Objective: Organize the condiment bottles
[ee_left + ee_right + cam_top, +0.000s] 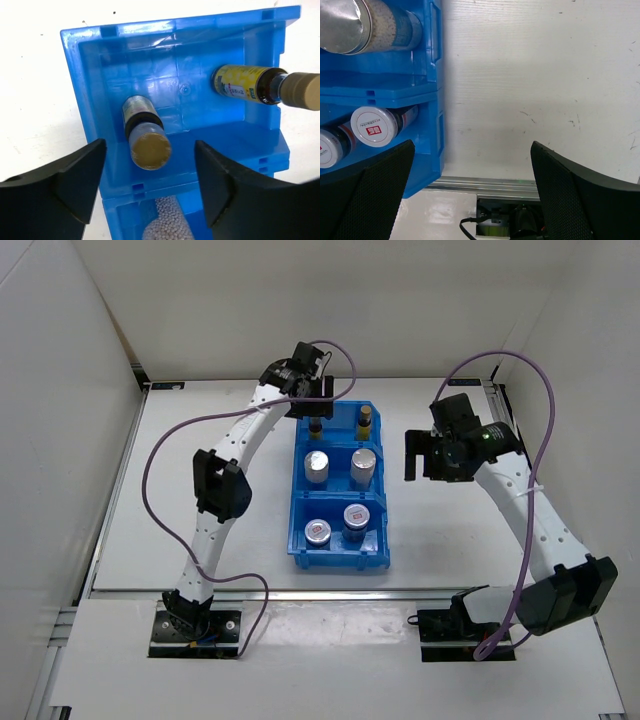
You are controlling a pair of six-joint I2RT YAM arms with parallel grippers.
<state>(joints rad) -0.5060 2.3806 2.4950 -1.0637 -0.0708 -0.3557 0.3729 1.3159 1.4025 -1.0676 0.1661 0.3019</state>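
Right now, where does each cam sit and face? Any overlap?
Top external: above and behind the arm bases, looking down on the table; both arms, left hand and right hand show.
Left wrist: over the far compartment of the blue bin, looking down at two yellow bottles; its open fingers frame the bottom.
Right wrist: beside the bin's right wall, looking down at table and white-lidded jars; its fingers fill the bottom corners.
Shared: top and left wrist both show the bottles.

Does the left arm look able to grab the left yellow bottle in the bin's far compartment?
Probably yes: the left gripper hangs open directly over that yellow bottle, with nothing between them.
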